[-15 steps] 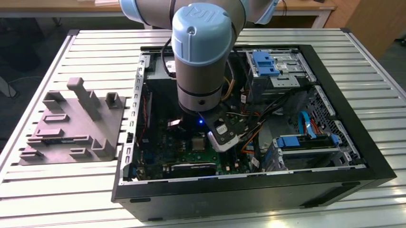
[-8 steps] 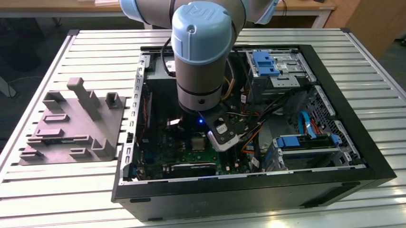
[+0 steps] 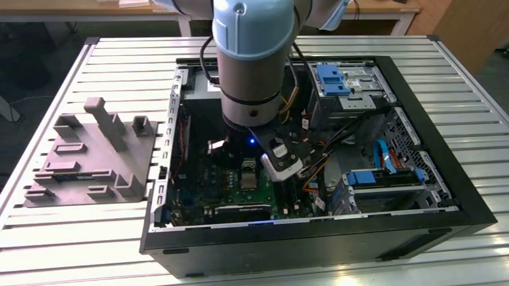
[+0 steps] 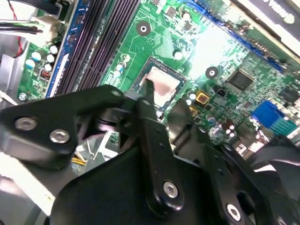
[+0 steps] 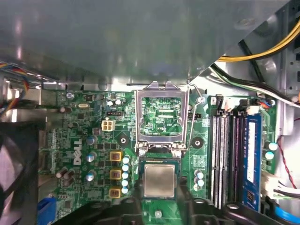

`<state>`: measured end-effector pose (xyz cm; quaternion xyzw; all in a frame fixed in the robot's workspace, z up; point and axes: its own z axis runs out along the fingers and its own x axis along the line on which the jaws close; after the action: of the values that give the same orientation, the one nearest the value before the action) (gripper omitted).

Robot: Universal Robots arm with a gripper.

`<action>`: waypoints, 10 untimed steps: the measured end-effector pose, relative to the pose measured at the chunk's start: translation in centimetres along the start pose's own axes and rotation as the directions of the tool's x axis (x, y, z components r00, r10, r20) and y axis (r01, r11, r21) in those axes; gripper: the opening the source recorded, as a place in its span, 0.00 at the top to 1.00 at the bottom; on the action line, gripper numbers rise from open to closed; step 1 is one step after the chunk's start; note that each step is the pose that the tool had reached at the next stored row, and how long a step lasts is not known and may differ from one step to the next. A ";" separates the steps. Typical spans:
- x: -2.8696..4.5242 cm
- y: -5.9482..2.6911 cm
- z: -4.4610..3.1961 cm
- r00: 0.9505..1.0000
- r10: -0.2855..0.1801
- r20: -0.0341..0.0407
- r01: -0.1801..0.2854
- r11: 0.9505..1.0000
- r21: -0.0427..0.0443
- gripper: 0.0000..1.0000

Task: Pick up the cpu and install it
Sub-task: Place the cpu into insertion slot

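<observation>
The cpu [image 5: 158,180] is a small silvery square lying flat in the socket on the green motherboard [image 5: 84,140]; it also shows in the second wrist view as the cpu [image 4: 161,88] and in the exterior view as the cpu [image 3: 249,179]. The socket's metal lid [image 5: 161,117] stands swung open beside it. My gripper [image 4: 161,108] hangs just above the cpu with its black fingers [image 4: 146,117] apart and nothing between them. In the exterior view the arm [image 3: 253,71] reaches straight down into the open computer case [image 3: 445,196].
Memory slots [image 5: 227,154] run beside the socket, with yellow and black cables [image 5: 262,56] near them. A blue-handled drive cage [image 3: 382,179] and another blue bracket [image 3: 332,79] sit on the exterior view's right. A grey fixture block [image 3: 92,158] stands on the slatted table [image 3: 71,250] outside the case.
</observation>
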<state>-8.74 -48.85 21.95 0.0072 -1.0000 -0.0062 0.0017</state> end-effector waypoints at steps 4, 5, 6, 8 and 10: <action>0.00 0.01 -0.14 1.000 0.000 0.000 0.000 1.000 0.001 0.75; 0.00 0.00 -0.15 1.000 0.000 0.000 0.000 1.000 0.001 0.80; 0.00 0.00 -0.15 1.000 0.000 0.000 0.000 1.000 0.002 0.80; 0.00 0.00 -0.15 1.000 0.000 0.000 0.000 1.000 0.002 0.89; 0.01 0.00 -0.15 1.000 0.000 0.000 0.000 1.000 0.002 0.89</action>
<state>-8.75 -48.86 22.10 0.0071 -1.0000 -0.0054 0.0018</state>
